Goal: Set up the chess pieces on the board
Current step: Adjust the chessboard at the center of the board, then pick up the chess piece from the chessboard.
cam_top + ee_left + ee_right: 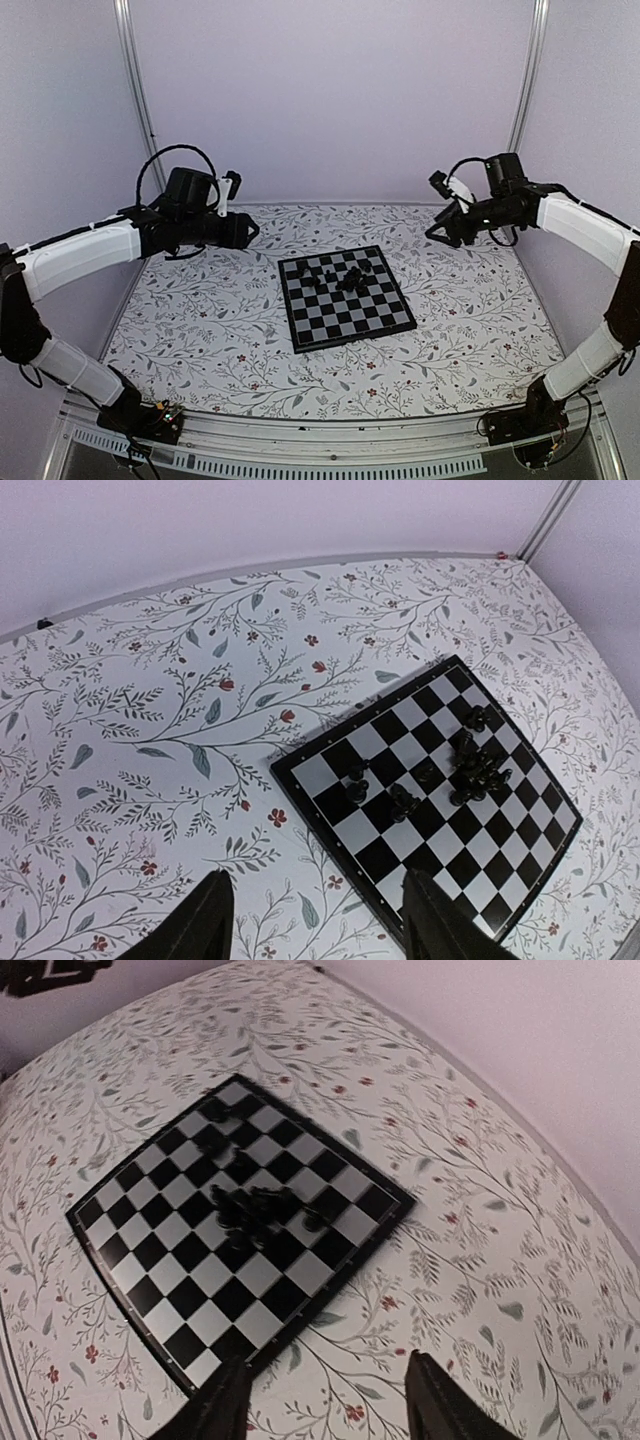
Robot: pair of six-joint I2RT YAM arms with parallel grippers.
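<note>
Chess pieces huddle unsorted on the board, toward the desk's far edge; left end effector and right end effector hover spread, empty, likely before a pick.

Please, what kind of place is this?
Probably a robot test booth: plain pale walls, metal posts, a left arm and a right arm bolted at the table edge, a chessboard on a floral cover.

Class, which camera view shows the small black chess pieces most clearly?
The left wrist view: the small black chess pieces are sharp there, and single figures can be told apart. The top external view shows them tiny and far off. The right wrist view shows them blurred.
</note>
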